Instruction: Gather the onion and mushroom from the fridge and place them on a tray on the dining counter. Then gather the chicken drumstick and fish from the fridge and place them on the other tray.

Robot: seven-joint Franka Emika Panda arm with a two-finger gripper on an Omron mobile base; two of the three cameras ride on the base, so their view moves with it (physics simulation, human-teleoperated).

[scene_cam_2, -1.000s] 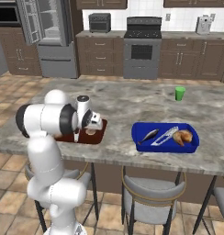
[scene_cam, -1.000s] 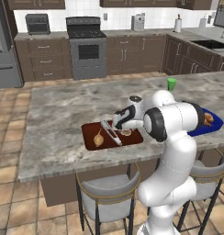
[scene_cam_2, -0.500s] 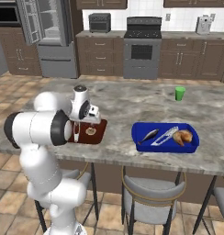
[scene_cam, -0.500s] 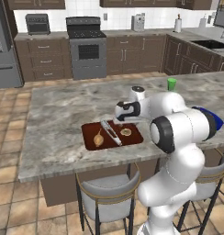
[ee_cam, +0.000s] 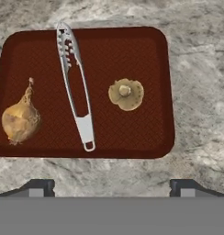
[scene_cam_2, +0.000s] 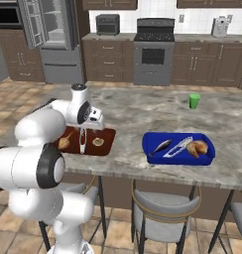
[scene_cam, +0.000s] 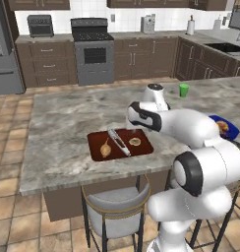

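Observation:
The dark red-brown tray [ee_cam: 146,50] [scene_cam: 144,148] [scene_cam_2: 108,140] lies on the dining counter [scene_cam: 63,128]. On it are the onion [ee_cam: 21,120] [scene_cam: 105,149] [scene_cam_2: 64,143], the mushroom [ee_cam: 126,94] [scene_cam: 135,141] [scene_cam_2: 98,142] and a metal utensil [ee_cam: 76,98]. My gripper [ee_cam: 112,188] [scene_cam: 135,126] [scene_cam_2: 92,124] hovers above the tray's near edge, open and holding nothing. The blue tray [scene_cam_2: 207,159] [scene_cam: 231,129] to the right holds the chicken drumstick [scene_cam_2: 198,148], the dark grey fish and a silvery-white utensil.
A green cup [scene_cam: 184,89] [scene_cam_2: 194,100] stands on the counter's far side. Stools [scene_cam_2: 162,211] are tucked under its near edge. The fridge [scene_cam_2: 48,34] is at the back left, beside cabinets and a stove [scene_cam: 95,51].
My hand has risen from low over the red-brown tray and drawn back a little to its right. The jaws stayed wide open. Nothing on either tray moved.

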